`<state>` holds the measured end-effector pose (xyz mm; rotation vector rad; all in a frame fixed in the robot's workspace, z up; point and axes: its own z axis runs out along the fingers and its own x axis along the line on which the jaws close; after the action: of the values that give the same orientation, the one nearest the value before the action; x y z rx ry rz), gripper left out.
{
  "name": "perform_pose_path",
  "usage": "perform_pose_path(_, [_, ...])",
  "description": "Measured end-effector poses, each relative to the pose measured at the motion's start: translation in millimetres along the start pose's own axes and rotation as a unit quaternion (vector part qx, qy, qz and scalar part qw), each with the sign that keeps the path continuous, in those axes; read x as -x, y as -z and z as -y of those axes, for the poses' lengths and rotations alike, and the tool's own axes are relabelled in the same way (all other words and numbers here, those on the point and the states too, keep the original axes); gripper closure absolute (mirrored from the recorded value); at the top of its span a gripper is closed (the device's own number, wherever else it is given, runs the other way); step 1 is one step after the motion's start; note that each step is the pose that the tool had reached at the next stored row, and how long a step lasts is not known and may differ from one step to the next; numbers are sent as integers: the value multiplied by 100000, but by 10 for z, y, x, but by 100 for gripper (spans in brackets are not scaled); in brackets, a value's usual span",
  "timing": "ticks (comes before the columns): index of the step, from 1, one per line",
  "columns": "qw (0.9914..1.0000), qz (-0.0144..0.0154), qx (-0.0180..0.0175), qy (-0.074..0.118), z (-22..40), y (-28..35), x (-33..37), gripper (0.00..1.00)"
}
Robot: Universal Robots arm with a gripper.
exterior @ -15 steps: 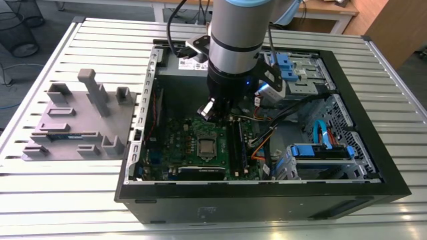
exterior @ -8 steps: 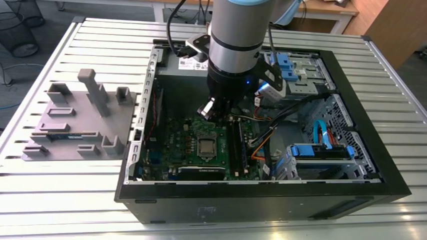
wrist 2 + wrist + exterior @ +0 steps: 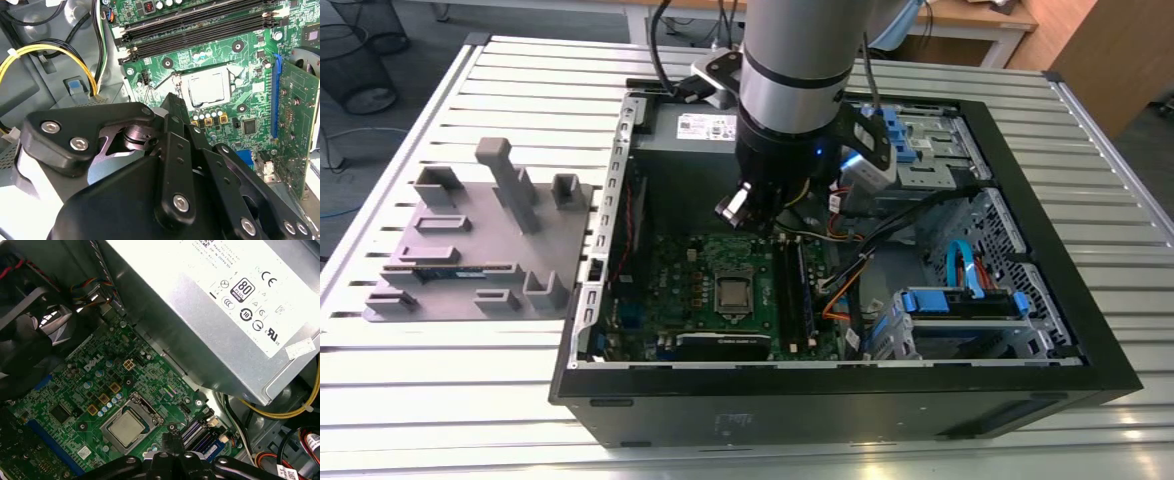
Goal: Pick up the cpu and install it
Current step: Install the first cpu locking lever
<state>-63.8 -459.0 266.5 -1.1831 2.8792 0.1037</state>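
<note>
Gripper (image 3: 744, 212) hangs inside the open computer case (image 3: 1067, 385), fingers apparently together and empty. Just below it, the cpu (image 3: 126, 429) already sits flat in its motherboard socket (image 3: 207, 87).

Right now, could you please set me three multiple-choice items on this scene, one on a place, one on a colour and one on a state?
1. Where does the cpu lie?
A. In the motherboard socket
B. On the grey fixture
C. On the power supply

2. What colour is the motherboard?
A. Red
B. Green
C. White

3. Where is the gripper?
A. Outside the case
B. Resting on the grey fixture
C. Above the motherboard, inside the case

Answers: A, its silver top sits within the socket frame in both wrist views; B, the board is green; C, the exterior view shows the arm reaching into the open case.
</note>
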Motion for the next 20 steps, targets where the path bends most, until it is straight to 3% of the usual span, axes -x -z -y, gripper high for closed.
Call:
perform_pose_path(7, [99999,246,252,1,-1,20,1,89])
perform_pose_path(9, [99991,942,955,0,-4,76,4,89])
perform_pose_path(13, [99990,1003,1013,2,-4,81,4,89])
perform_pose_path(15, [99979,1426,1444,0,-6,115,6,89])
perform_pose_path(20, [99977,1501,1519,2,-6,121,6,89])
